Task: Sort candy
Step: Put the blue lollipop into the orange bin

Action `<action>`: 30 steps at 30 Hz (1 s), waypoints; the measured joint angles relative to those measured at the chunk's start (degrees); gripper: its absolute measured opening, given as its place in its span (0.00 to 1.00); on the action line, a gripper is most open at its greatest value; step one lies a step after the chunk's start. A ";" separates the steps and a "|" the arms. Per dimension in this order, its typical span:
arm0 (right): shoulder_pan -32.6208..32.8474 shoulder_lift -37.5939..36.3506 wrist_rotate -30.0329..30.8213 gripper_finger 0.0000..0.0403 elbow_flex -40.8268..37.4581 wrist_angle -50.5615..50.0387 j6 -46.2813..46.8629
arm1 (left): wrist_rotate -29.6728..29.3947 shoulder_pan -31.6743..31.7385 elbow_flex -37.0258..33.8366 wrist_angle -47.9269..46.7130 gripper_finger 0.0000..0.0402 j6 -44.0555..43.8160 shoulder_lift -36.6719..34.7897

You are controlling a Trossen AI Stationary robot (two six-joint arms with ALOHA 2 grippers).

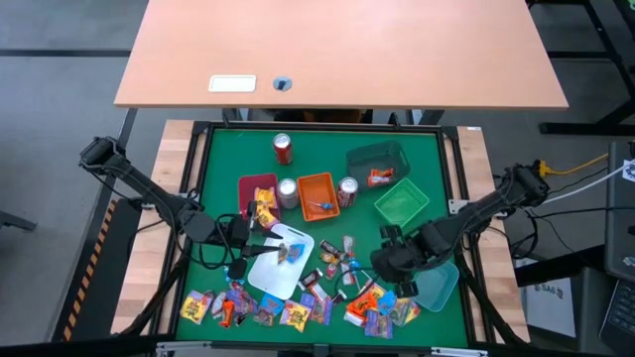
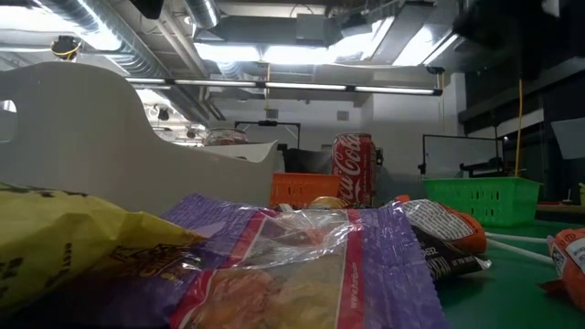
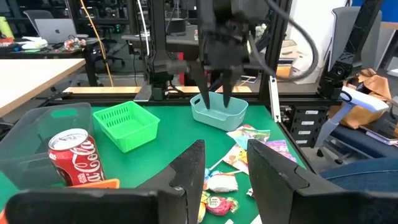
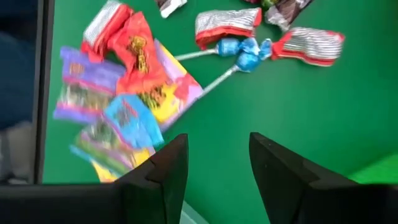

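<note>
Right gripper (image 4: pixel 214 168): fingers apart, nothing between them, hovering over bare green mat just beside a candy (image 4: pixel 127 93) heap at the table's near right. Left gripper (image 3: pixel 225 174): fingers also apart and empty, over the white tray (image 1: pixel 281 261) near the mat's middle-left.

Candy: small crinkled packets in purple, yellow, orange-red and blue, plus two blue-wrapped lollipops (image 4: pixel 239 53) on white sticks and silver-and-red striped pieces. Two loose heaps along the near edge (left one (image 1: pixel 256 309) wider), a scatter between them.

Around: light-blue tray (image 1: pixel 438 286) below the right arm, green basket (image 1: pixel 402 202), orange tray (image 1: pixel 318 195), dark tray (image 1: pixel 378 159), red tray (image 1: pixel 250 188), three soda cans (image 1: pixel 283 148). Low view is mostly blocked by a purple packet (image 2: pixel 302 265) and a yellow one.
</note>
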 joint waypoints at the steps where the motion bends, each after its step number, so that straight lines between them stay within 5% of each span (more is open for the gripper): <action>1: 0.37 0.00 0.00 0.42 -1.61 2.31 1.69 | 0.00 0.00 0.00 0.02 0.27 0.00 0.00; 16: 1.66 0.07 5.23 0.42 -15.46 19.32 21.81 | 0.35 -0.01 0.00 0.00 0.27 0.00 -0.01; 30: 1.66 0.13 9.43 0.42 -20.91 33.87 22.12 | 0.42 -0.02 0.00 0.02 0.27 0.00 -0.01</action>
